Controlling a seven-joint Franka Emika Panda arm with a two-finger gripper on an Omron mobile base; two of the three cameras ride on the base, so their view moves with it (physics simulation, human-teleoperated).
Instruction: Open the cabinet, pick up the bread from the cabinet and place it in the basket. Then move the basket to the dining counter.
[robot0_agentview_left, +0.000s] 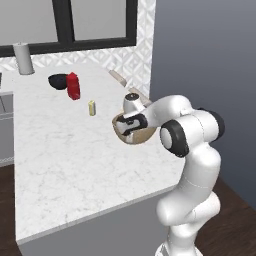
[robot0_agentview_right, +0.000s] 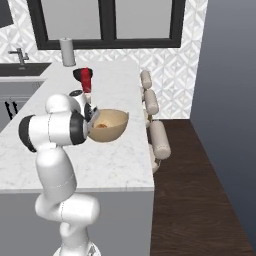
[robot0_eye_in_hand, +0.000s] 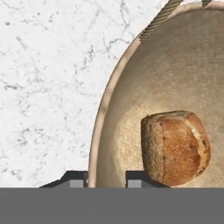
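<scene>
The end effector (robot0_eye_in_hand: 105, 180) straddles the near rim of the basket (robot0_eye_in_hand: 175, 78), one tip outside the wall and one inside; the jaws look close about the rim, though I cannot tell whether they pinch it or have just let go. The basket sits on, or just over, the white marble bench (robot0_agentview_left: 75, 150), which I take for the dining counter, towards its right edge by the stools (robot0_agentview_right: 159, 135). The bread (robot0_eye_in_hand: 175, 146) lies inside it, just past the inner tip and a little to that side. The basket is oval, its long axis roughly along the line of the end effector's reach, and opens upward; the bun is only slightly longer than wide, its length running along the line of the end effector's reach. Only letting go and backing off seems left.
</scene>
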